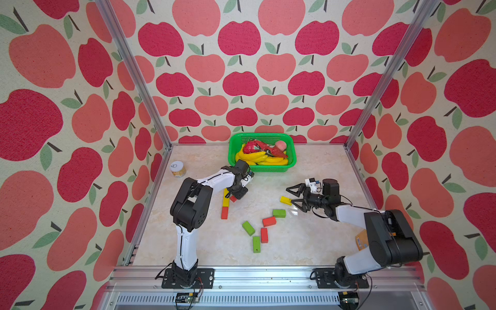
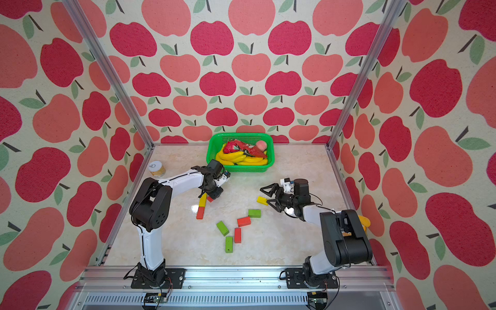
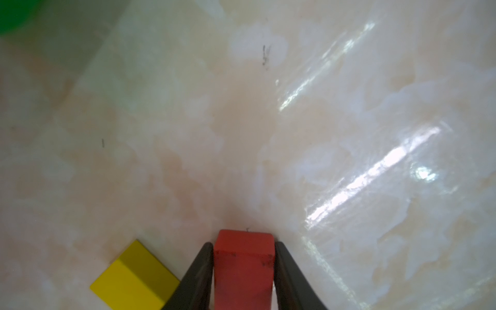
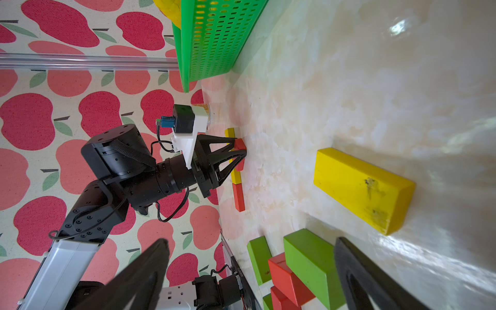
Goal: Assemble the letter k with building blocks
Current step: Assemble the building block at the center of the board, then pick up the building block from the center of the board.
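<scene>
Bright even light, glare streaks on the glossy table (image 3: 362, 185), near objects blurred in wrist views

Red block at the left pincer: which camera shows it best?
Left wrist: the red block sits close up in the left pincer. In both top views the left arm hides all but a corner; the right wrist view shows it small.
</scene>
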Robot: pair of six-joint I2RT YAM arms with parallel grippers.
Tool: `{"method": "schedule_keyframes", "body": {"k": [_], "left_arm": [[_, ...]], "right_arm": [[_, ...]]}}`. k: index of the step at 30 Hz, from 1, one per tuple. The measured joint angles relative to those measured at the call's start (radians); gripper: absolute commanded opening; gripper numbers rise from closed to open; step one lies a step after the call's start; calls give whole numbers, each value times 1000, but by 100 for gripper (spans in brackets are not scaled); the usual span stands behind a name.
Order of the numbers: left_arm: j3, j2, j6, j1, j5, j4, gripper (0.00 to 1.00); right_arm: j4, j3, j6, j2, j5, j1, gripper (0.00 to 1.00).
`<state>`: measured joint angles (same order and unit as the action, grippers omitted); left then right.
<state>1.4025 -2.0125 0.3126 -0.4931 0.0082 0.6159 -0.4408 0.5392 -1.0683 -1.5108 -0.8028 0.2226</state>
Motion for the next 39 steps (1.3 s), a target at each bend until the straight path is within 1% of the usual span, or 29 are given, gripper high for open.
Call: {"method": "schedule_keyframes", "body": {"k": [6, 12, 15, 19, 22, 24, 27, 30, 34, 39], "left_arm": [[0, 2, 0, -3, -2, -19, 42], [-13, 51, 3, -39, -50, -44, 44], [-13, 89, 4, -82, -89, -51, 45], [-13, 126, 4, -169, -144, -52, 46], [-15, 137, 4, -227, -149, -56, 46], [-42, 149, 2, -259, -120, -98, 46], [-90, 166, 1, -296, -21, -167, 48], [-102, 160, 5, -313, 80, -217, 50], [-47, 105, 41, -318, 146, -225, 53], [20, 15, 105, -336, 192, -232, 56]], "right_arm": [[0, 0, 0, -4, 0, 0, 99], [0, 0, 0, -11, 0, 0, 99], [0, 0, 0, -12, 0, 0, 99], [0, 0, 0, -12, 0, 0, 99], [0, 0, 0, -11, 1, -2, 99], [8, 0, 0, 4, 1, -23, 99], [7, -13, -3, 43, 3, -81, 99], [-2, -52, -16, 84, 18, -134, 99], [-12, -120, -45, 140, 41, -186, 99], [-11, -136, -56, 188, 59, -203, 99]]}}
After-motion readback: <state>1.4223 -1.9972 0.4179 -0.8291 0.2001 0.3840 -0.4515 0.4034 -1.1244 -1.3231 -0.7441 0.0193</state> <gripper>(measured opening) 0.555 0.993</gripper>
